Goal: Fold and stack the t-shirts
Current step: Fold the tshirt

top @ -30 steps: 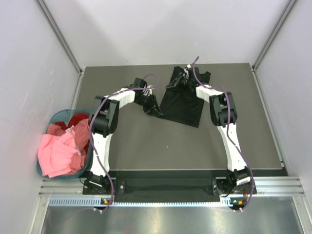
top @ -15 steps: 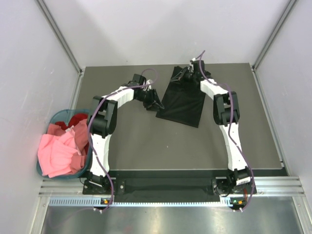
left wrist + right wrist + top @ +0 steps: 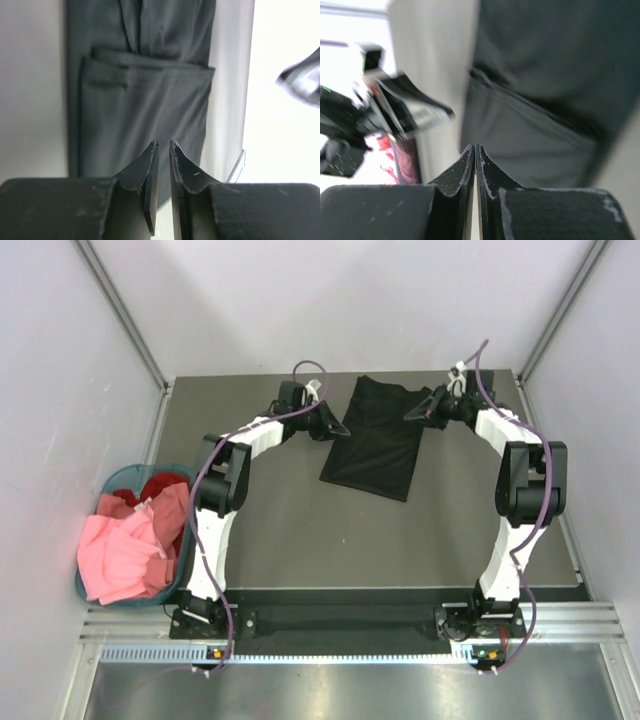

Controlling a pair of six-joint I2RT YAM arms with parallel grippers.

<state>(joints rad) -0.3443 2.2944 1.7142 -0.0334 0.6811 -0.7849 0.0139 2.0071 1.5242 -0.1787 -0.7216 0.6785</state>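
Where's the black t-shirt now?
Top view: the plain black fabric t-shirt lies folded on the dark table, far centre, between the left gripper and the right gripper.

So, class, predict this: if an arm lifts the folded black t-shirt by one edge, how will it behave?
Probably floppy: the black t-shirt lies flat with soft creases, so it would likely drape and unfold. Likely light, being thin fabric. Pushed, it would probably bunch on the table rather than slide.

top external: even bright light, sharp | left wrist: right side blown out | right wrist: black t-shirt (image 3: 545,75) motion-blurred
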